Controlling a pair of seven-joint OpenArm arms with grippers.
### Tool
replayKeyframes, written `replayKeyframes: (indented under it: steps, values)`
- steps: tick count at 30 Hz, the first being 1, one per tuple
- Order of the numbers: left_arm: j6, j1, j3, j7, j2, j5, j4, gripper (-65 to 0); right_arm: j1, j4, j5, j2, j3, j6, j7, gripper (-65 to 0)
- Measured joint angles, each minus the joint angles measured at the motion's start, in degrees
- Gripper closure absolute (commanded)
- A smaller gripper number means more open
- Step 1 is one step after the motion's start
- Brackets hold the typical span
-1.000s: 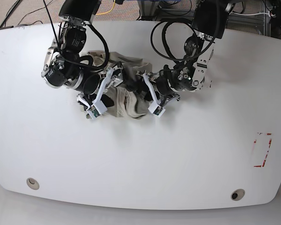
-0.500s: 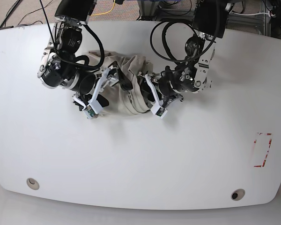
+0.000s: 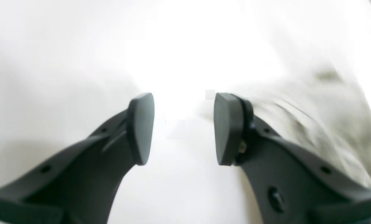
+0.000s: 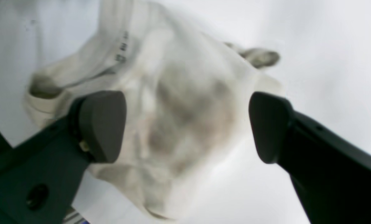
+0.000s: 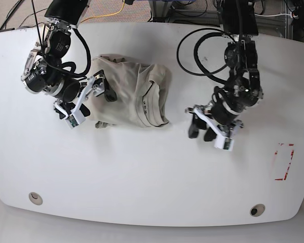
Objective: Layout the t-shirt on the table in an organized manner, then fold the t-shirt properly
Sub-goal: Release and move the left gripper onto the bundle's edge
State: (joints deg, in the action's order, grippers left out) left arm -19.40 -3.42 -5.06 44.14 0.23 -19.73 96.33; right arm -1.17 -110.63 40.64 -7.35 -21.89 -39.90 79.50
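Note:
The pale sage t-shirt (image 5: 129, 98) lies bunched on the white table (image 5: 142, 177), its collar facing the view's right. My right gripper (image 5: 102, 101) is open at the shirt's left edge. In the right wrist view the right gripper (image 4: 185, 96) straddles the crumpled t-shirt (image 4: 179, 124) without closing on it, and a small dark print (image 4: 121, 46) shows on the cloth. My left gripper (image 5: 198, 132) is open and empty over bare table, apart from the shirt on its right side. In the left wrist view the left gripper (image 3: 182, 96) shows the t-shirt (image 3: 328, 118) blurred beside its right finger.
A red tape rectangle (image 5: 283, 162) marks the table's right side. Two round grommets (image 5: 35, 197) (image 5: 257, 209) sit near the front edge. Cables and frame parts lie beyond the far edge.
Both grippers have let go of the shirt and drawn apart. The left arm swung away to the view's right. The shirt has dropped and lies a little more spread on the table.

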Motion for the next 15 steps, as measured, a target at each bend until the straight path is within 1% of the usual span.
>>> replayKeyframes:
  steps: [2, 5, 7, 9, 11, 12, 13, 14, 15]
  values:
    - [0.61, -0.26, -3.87, -0.26, -0.09, 0.31, 1.97, -28.7, 0.00, 0.04, -0.07, -0.35, 0.02, 0.00, 0.00, -60.4]
    - [1.40, -0.37, -4.68, -0.37, 0.17, -0.04, 4.17, -28.7, 0.07, 0.04, -1.03, -0.63, 0.22, -0.02, -1.40, -59.5]
    - [0.98, -0.31, -3.72, -0.07, 0.74, -3.61, 5.57, -28.7, 0.20, 0.04, -3.37, -0.79, 0.26, -0.02, -2.62, -54.9]
    - [0.42, -0.31, -0.52, -0.22, 0.85, -6.97, 6.43, -28.7, 0.35, 0.04, -6.45, -1.09, 0.70, -0.02, -3.87, -46.8]
    - [0.31, -0.39, 4.57, -0.44, 1.11, -10.21, 6.71, -28.6, 0.37, 0.04, -9.33, -1.44, 0.96, 0.00, -5.11, -36.1]
    - [0.13, -0.39, 7.32, -0.39, 1.27, -11.63, 6.71, -28.6, 0.55, 0.07, -10.56, -1.70, 1.36, 0.02, -6.10, -29.2]
    - [-0.35, -0.24, 9.29, -0.17, 1.84, -12.31, 6.71, -28.6, 0.92, 0.07, -11.52, -2.16, 1.99, 0.04, -6.45, -25.0]
    - [-0.83, 0.07, 11.02, 0.02, 2.16, -12.76, 6.71, -28.6, 1.44, 0.07, -12.55, -2.58, 2.97, 0.02, -6.36, -19.3]
    - [-1.01, 0.66, 12.35, -0.07, 2.32, -13.09, 6.82, -28.6, 1.95, 0.11, -13.31, -3.13, 4.22, -0.04, -6.51, -15.5]
